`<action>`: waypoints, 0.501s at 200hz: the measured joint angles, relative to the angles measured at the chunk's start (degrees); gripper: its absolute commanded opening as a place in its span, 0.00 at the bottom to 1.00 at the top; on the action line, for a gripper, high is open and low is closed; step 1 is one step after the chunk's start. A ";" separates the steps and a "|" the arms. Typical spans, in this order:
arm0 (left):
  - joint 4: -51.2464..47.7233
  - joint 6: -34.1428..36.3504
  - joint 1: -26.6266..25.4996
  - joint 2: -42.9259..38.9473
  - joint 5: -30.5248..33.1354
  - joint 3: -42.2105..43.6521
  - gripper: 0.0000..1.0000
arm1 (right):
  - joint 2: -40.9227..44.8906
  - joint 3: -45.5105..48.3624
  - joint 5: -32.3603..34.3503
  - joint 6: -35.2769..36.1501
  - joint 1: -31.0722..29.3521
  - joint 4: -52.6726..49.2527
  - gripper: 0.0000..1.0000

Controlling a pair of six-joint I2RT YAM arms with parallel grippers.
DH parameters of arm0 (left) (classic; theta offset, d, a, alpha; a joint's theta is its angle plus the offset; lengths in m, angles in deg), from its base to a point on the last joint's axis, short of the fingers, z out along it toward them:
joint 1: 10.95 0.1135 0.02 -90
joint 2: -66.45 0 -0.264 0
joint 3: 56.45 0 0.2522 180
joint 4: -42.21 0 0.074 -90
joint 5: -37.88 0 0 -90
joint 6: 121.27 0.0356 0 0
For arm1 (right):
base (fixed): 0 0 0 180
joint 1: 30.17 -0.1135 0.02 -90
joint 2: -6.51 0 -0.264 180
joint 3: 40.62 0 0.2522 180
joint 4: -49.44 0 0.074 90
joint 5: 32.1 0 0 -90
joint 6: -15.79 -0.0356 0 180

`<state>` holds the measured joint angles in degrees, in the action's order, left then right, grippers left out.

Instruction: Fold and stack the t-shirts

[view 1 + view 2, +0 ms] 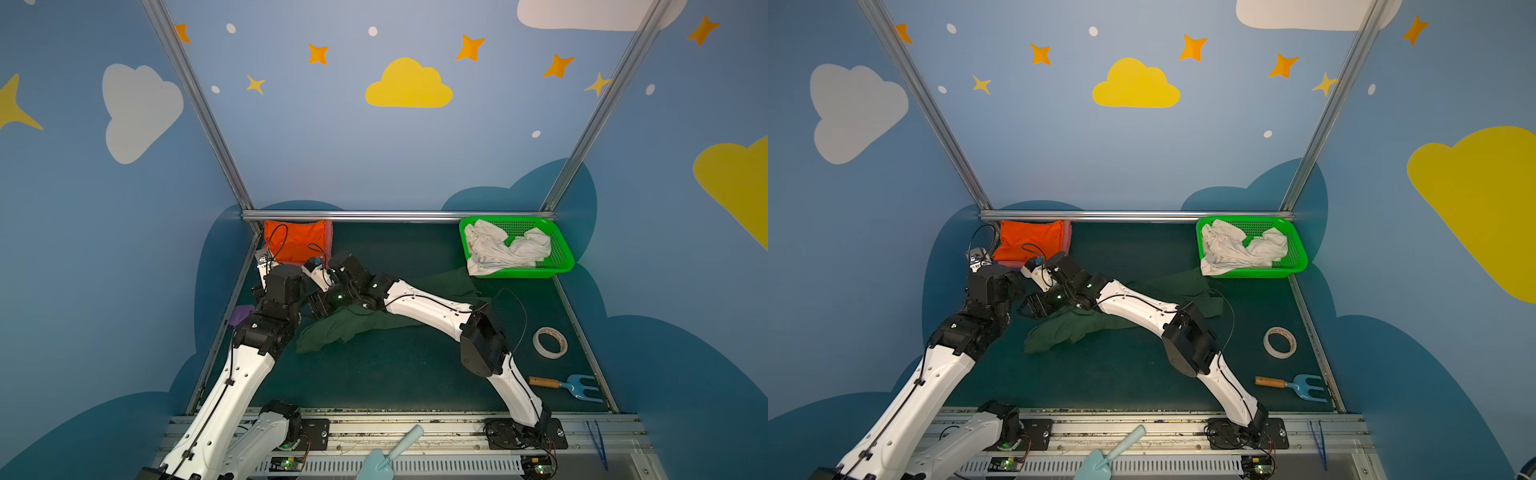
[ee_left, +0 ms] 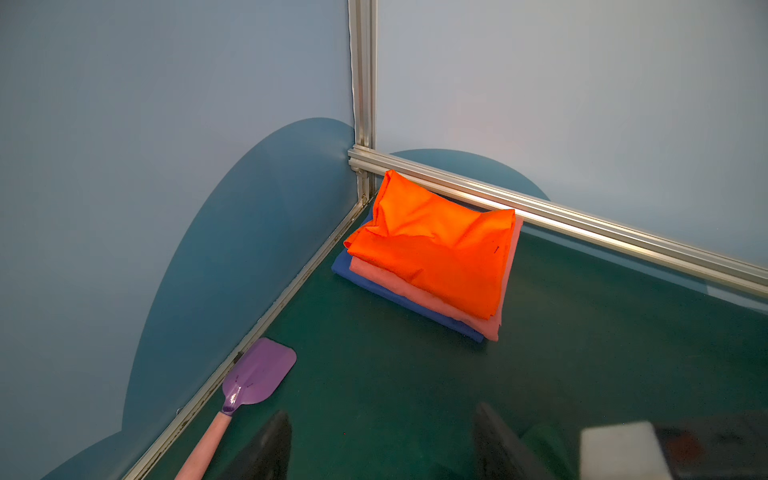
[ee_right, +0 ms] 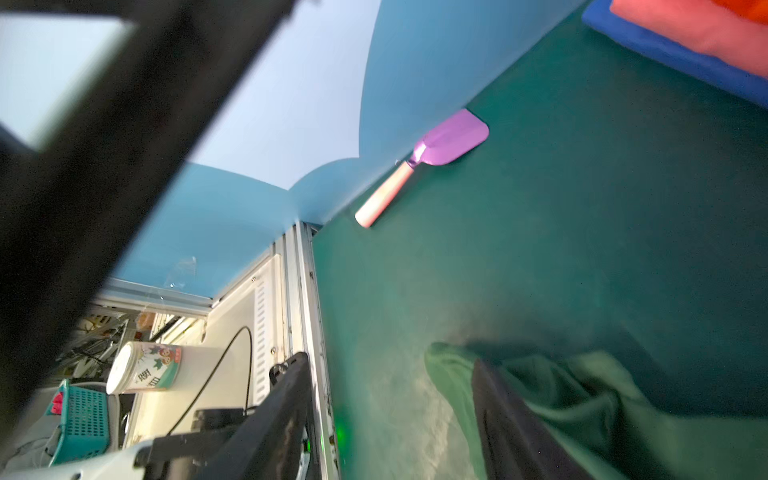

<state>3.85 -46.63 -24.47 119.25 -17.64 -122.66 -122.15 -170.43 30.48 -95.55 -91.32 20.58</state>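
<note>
The dark green t-shirt point(image 1: 332, 328) point(image 1: 1059, 328) lies crumpled on the mat mid-table, partly under the right arm. My right gripper point(image 3: 395, 415) point(image 1: 320, 305) stands open at its left end; the cloth point(image 3: 582, 395) lies against one finger and is not pinched. My left gripper point(image 2: 382, 449) is open over bare mat, facing the back-left corner. There an orange t-shirt point(image 2: 436, 249) point(image 1: 297, 241) lies folded on a pink one point(image 2: 395, 282) and a blue one point(image 2: 345, 266). A white t-shirt point(image 1: 503, 249) sits bunched in the basket.
The green mesh basket point(image 1: 561, 257) stands at the back right. A purple toy shovel point(image 2: 257, 374) lies along the left wall. A tape roll point(image 1: 550, 342) and a blue hand fork point(image 1: 582, 388) lie at the right. A light blue trowel point(image 1: 390, 453) rests on the front rail.
</note>
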 measured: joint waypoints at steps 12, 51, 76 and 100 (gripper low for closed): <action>0.11 0.11 0.00 0.04 -0.96 0.33 0.71 | 2.93 3.98 0.24 0.63 0.72 -0.02 0.64; 0.04 0.09 0.00 3.78 -9.55 0.50 0.72 | 16.52 19.17 3.54 1.31 7.98 -0.63 0.64; -1.38 -1.95 -0.04 11.19 -17.33 -2.10 0.73 | 25.40 27.02 10.10 2.54 15.06 -4.15 0.64; -4.13 -3.10 -0.17 19.78 -23.43 -7.04 0.74 | 32.28 34.01 17.79 3.19 21.73 -9.03 0.63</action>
<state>-0.28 -49.73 -24.64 139.03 -41.07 -129.70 -89.87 -136.42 48.27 -92.36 -69.59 11.56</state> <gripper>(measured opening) 0.739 0.637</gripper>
